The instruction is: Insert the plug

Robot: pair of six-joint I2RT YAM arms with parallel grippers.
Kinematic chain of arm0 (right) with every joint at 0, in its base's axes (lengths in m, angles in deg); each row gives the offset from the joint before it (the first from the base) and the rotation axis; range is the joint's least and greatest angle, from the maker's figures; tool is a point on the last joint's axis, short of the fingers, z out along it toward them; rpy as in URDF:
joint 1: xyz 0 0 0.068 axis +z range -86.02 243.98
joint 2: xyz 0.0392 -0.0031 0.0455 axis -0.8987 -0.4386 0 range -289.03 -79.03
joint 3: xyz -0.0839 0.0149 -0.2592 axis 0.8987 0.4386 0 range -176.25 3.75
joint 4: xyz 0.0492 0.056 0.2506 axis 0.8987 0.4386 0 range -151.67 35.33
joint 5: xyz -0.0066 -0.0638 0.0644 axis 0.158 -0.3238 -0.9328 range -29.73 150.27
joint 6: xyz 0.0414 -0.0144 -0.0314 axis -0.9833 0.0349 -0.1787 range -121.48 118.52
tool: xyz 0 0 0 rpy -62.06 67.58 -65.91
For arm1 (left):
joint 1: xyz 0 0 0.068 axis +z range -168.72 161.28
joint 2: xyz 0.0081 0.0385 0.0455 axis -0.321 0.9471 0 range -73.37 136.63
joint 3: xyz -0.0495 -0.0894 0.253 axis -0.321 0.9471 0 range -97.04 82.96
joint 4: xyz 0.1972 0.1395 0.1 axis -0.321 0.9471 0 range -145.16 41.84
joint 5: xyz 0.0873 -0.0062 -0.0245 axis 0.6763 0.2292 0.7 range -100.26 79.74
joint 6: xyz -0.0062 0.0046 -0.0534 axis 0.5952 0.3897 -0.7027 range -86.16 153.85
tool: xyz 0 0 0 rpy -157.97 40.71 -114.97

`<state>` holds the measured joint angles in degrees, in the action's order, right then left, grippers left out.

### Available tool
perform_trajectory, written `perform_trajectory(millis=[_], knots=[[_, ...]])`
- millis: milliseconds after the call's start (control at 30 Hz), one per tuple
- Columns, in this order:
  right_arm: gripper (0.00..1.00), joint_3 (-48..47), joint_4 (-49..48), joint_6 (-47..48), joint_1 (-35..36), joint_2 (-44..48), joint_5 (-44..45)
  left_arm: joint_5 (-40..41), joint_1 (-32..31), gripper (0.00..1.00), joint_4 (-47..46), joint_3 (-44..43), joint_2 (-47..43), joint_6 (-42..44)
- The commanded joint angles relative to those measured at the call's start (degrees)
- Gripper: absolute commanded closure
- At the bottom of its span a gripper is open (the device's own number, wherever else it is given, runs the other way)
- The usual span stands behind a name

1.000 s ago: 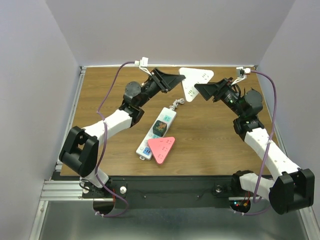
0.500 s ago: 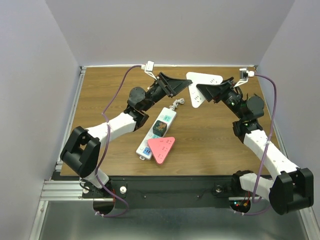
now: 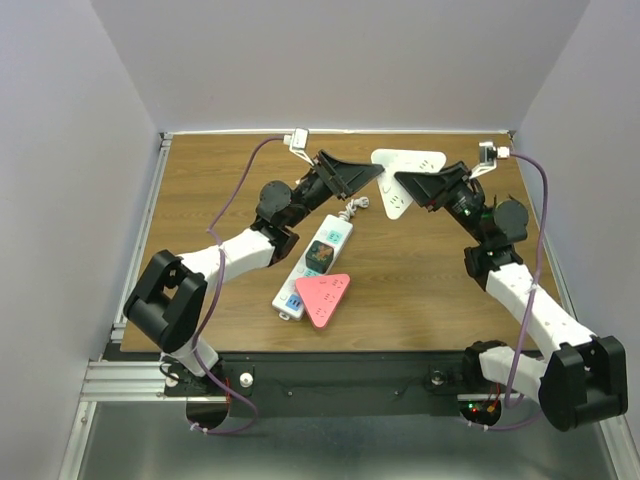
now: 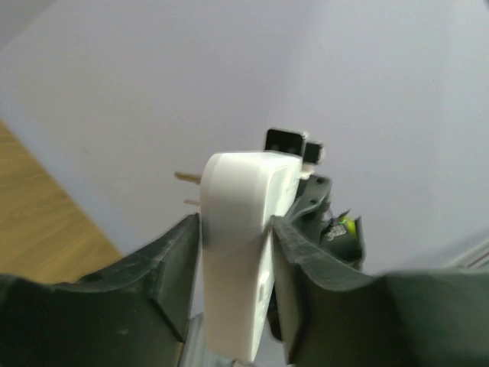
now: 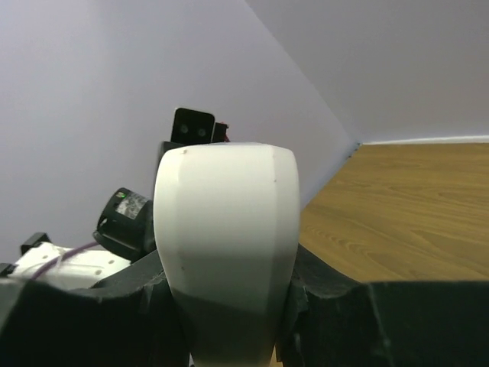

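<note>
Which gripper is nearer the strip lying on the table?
Left. The left gripper hangs just beyond the strip's cord end; the right gripper is farther off to its right. Only the right one holds the white adapter; the left is opening to let go.

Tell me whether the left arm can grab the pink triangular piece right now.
Probably not: the left end effector is only just letting go of the white triangular adapter, which the right end effector grips. The pink triangular piece itself lies uncovered.

Left arm (image 3: 235, 250) and right arm (image 3: 520, 295) stretched forward, angled inward, left gripper (image 3: 372, 176) and right gripper (image 3: 403, 181) facing nose to nose, the right clamped on one white triangular adapter (image 3: 408, 163), the left opening off it.
</note>
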<state>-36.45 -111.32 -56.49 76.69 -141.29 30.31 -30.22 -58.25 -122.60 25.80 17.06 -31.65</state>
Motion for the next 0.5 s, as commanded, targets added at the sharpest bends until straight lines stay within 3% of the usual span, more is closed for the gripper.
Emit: perform_trajectory(millis=[0, 67, 267, 467], knots=[[1.0, 1.35, -2.3, -1.33, -0.67, 0.65, 4.1, -1.39, 1.11, 0.32, -1.65, 2.84, -4.47, 3.25], [1.0, 1.45, -2.12, -3.09, -0.67, 0.21, 5.17, -2.7, 2.25, 0.26, 1.25, 5.21, -5.53, 6.06], [1.0, 2.32, -1.77, -4.76, -0.93, -3.04, 5.17, -4.55, 6.21, 0.24, 9.86, 12.68, -10.89, 12.14], [1.0, 2.32, -1.77, -6.78, -1.2, -7.6, 0.97, -2.8, 10.33, 0.23, 21.2, 14.88, -14.32, 21.36]])
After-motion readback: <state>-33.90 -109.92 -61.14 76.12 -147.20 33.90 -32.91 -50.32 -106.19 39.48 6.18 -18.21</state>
